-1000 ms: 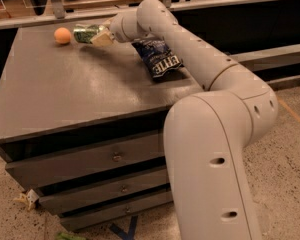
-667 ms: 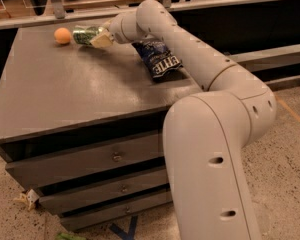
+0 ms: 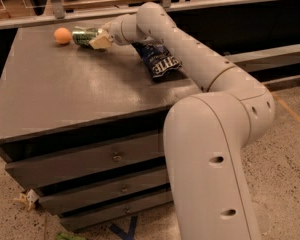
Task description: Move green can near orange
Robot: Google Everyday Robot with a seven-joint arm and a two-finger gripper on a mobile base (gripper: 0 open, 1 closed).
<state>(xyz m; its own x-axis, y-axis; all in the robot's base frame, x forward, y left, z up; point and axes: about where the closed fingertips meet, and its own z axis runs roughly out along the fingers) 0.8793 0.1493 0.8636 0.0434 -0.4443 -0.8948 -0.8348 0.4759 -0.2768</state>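
The green can [image 3: 83, 36] lies on its side at the far left of the dark grey cabinet top [image 3: 65, 94], just right of the orange [image 3: 62, 35]. A small gap shows between can and orange. My gripper [image 3: 97, 39] is at the can's right end, and its pale fingers [image 3: 101, 42] reach along the can. The white arm stretches from the lower right across the top to that spot.
A dark blue chip bag [image 3: 158, 60] lies on the top under the arm, right of the can. The cabinet has drawers [image 3: 90, 159] in front. A rail and ledge [image 3: 90, 9] run behind the top. Speckled floor lies around.
The can sits a little closer to the orange than a second ago. The arm has barely moved.
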